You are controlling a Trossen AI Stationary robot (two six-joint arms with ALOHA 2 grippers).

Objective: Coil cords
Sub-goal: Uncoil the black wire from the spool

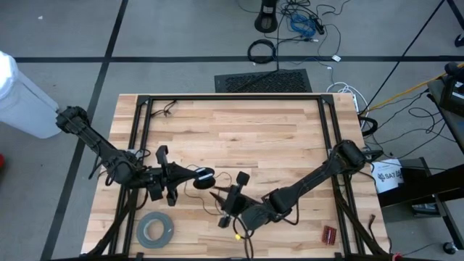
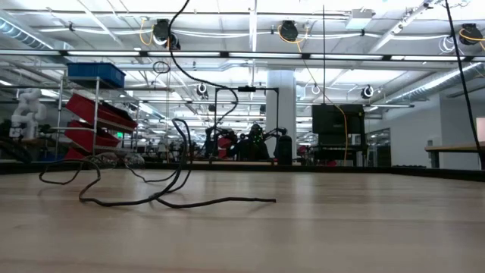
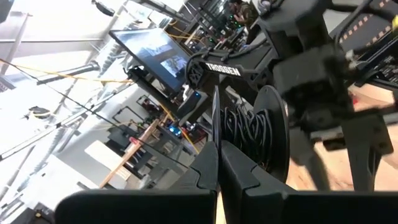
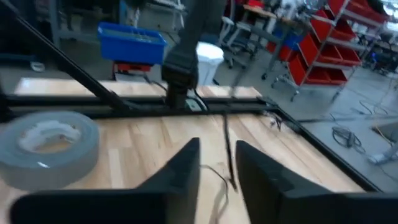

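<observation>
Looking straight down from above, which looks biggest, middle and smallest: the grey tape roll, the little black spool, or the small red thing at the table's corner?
1. Grey tape roll
2. Black spool
3. Red thing, not far behind the spool

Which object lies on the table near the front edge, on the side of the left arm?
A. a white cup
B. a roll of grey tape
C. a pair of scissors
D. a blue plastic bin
B: in the high view the grey tape roll lies flat on the wooden table, just in front of the left gripper; the right wrist view shows the same roll.
</observation>
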